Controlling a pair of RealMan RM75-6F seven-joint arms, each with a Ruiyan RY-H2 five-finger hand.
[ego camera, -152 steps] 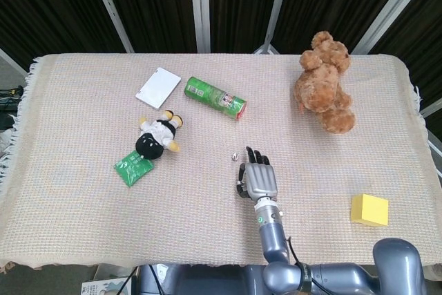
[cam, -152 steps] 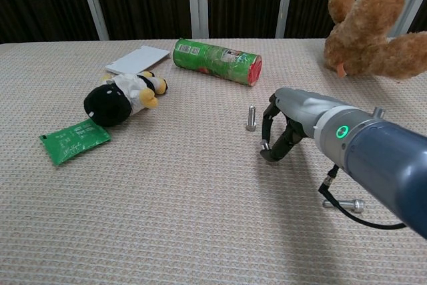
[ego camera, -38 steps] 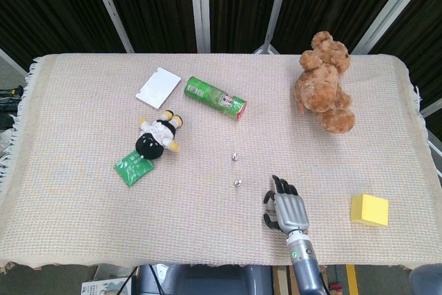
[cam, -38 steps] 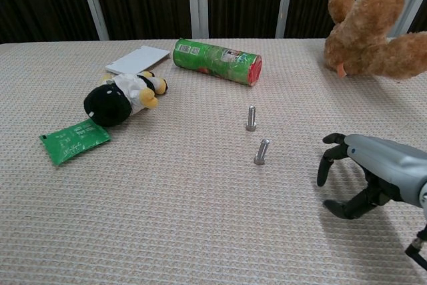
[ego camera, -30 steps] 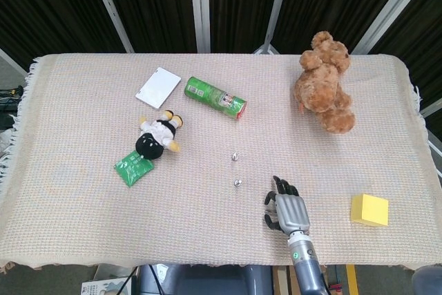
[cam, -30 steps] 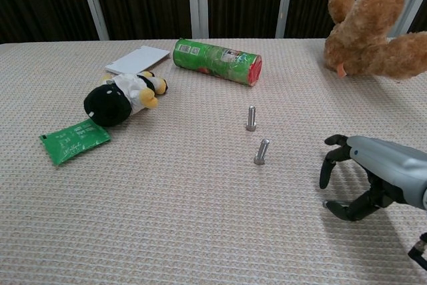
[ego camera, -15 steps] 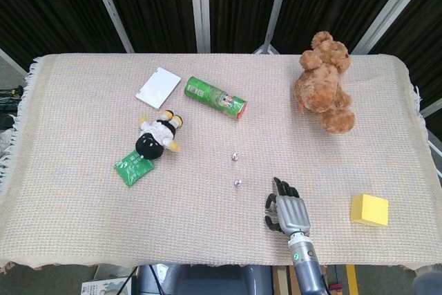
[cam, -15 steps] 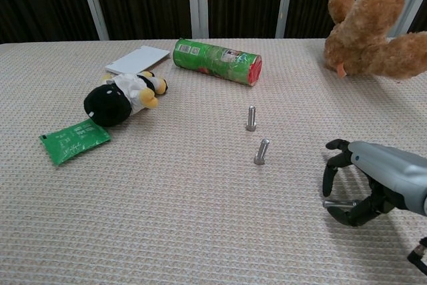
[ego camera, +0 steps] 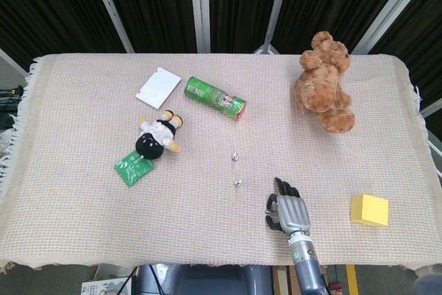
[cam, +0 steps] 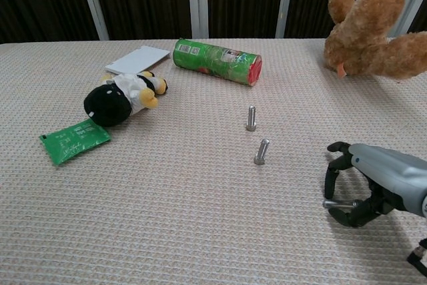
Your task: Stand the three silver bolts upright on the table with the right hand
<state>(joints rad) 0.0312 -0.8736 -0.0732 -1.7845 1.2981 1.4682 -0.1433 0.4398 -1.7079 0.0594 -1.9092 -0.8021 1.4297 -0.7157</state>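
The right hand (cam: 357, 188) is settling lower and closer around the third bolt (cam: 339, 202) than half a second back, when its fingers were arching a touch higher over it; five seconds ago it was up by the middle of the table, placing the second bolt. Now it is curling its dark fingertips (cam: 331, 178) over the lying bolt, thumb underneath, and the shaft is showing between them — pinched or merely caged, I cannot tell from here. The bolt is still lying flat on the woven cloth (cam: 167, 218), near the front right.

The chest view is giving us that horizontal silver shaft; the head view is hiding most of it under the back of the hand (ego camera: 289, 213). What the head view is offering instead is the yellow block (ego camera: 369, 210) off to the hand's right, out of the chest camera's frame.

The other two are standing upright, unchanged: the far bolt (cam: 251, 118) and the near bolt (cam: 261, 152), well apart from the hand, slim, shiny, heads down on the cloth. From above they are showing only as small bright dots (ego camera: 235, 157) (ego camera: 237, 183).

The left hand is not appearing in either view.
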